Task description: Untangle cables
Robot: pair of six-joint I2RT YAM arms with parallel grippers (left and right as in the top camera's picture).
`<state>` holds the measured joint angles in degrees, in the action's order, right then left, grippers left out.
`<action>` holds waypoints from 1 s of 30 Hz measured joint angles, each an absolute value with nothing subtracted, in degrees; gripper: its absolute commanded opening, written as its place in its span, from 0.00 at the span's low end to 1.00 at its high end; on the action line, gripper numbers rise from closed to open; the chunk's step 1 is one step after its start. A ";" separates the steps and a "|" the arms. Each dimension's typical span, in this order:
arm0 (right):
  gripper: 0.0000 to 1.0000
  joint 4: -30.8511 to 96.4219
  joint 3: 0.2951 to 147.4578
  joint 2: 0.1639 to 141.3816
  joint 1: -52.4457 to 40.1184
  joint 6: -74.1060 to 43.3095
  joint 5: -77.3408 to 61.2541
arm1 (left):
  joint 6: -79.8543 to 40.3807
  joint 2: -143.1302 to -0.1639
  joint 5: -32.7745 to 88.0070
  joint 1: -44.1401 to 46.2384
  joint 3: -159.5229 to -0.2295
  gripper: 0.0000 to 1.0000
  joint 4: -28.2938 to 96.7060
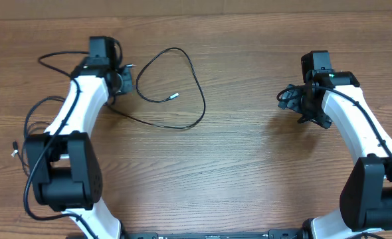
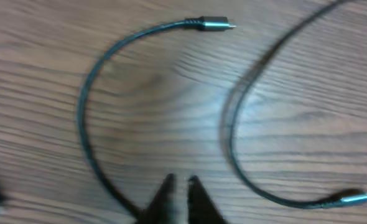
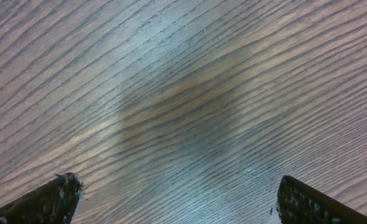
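Overhead shows the thin black cord with silver plug tips (image 1: 203, 106) looped at three o'clock from my left gripper (image 2: 181, 180). Its fingers sit almost together, with nothing visible between them. The right gripper (image 3: 177, 182) gapes wide above the brown wood-grain table (image 3: 183, 93). I'd pinch the cord mid-run and drag it low and slowly, so the loops open rather than tighten.

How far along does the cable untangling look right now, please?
Seemingly near the end: in the left wrist view the cables lie side by side, uncrossed. Nothing is in hand: the right end effector is open over bare table; the left end effector is nearly shut, empty. Left: checking stretches hidden by the left arm overhead.
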<state>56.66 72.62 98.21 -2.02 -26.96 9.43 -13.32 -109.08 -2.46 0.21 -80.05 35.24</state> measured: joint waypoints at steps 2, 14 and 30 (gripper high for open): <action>1.00 56.69 72.62 98.21 -2.02 -26.96 9.43 | -13.37 -109.56 -1.80 1.23 -80.05 0.22 35.38; 1.00 56.69 72.62 98.21 -2.02 -26.96 9.43 | -13.61 -115.96 -1.04 5.34 -80.05 0.34 34.48; 1.00 56.69 72.62 98.21 -2.02 -26.98 9.45 | -16.03 -119.81 -3.73 5.58 -80.29 0.62 28.47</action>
